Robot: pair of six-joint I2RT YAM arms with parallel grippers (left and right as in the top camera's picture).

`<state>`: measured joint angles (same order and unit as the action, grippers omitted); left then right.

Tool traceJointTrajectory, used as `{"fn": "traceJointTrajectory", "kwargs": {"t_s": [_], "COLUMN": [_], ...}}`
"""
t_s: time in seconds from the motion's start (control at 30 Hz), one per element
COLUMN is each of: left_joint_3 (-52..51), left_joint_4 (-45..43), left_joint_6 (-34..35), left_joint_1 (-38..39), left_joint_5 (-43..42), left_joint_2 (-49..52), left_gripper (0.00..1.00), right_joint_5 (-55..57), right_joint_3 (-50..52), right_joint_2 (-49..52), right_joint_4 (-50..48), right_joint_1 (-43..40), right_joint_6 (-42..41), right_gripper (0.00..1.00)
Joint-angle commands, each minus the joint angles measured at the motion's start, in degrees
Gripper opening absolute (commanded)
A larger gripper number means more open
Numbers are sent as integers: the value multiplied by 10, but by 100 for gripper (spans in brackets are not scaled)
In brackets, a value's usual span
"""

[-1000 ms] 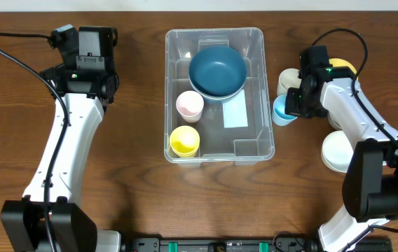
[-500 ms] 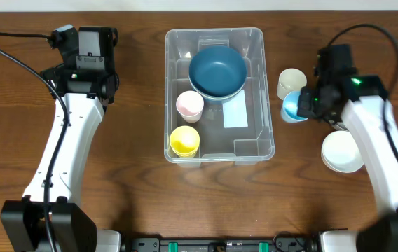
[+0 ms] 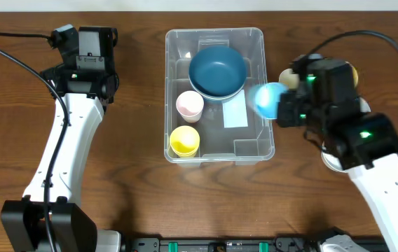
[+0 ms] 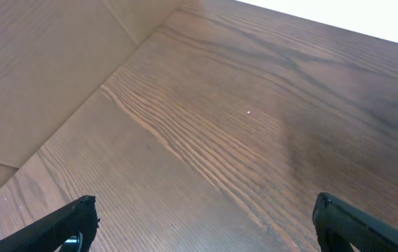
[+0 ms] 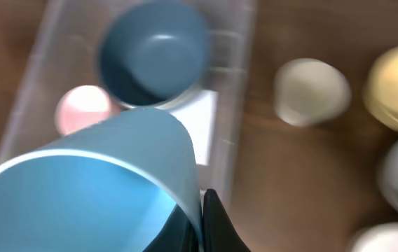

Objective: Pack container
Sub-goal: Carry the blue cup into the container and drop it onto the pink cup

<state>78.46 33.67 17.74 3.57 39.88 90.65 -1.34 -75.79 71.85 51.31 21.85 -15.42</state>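
Container [image 3: 216, 143], clear plastic, one: stood mid-table [image 3: 129, 196] between my two arms, so that either pincer could reach over a rim. Dark blue bowl [image 3: 217, 71], one: lay in the far end, taking most of the width. Light blue cup [image 3: 269, 100], one: hung tilted above the container's right rim, since my right pincer [image 5: 202, 217] was clamped tight on its wall, bringing it in, I judged. Yellow cup [image 3: 184, 141], one: upright in the near left corner. Pink cup [image 3: 189, 106], one: just beyond it along the left wall. Cream cup [image 5: 311, 91], one: outside, beside the right wall. Open room: the floor's right half, nearer than the bowl, was bare but for a white label [image 3: 235, 113]; I judged the held cup would fit there once past the rim. Left pincer [image 4: 206, 224]: spread wide, empty, over bare table well apart.
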Motion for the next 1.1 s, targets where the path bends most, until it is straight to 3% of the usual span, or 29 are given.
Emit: {"fn": "traceJointTrajectory", "kwargs": {"t_s": [0.0,0.33,1.07], "left_joint_3": [2,2,2], "left_joint_4": [1,1,1], "left_joint_6": [-3,-3,-3], "left_joint_1": [-2,-2,-2], "left_joint_5": [13,13,13], "left_joint_2": [-9,-9,-9], "left_gripper": [98,98,98], "right_joint_5": [-9,-8,-8], "right_joint_3": [-4,-6,-52], "right_joint_2": [24,121,285], "right_joint_4": [-35,-152,-195], "right_joint_1": [47,141,150], "right_joint_6": [9,-5,3], "right_gripper": [1,1,1]}}
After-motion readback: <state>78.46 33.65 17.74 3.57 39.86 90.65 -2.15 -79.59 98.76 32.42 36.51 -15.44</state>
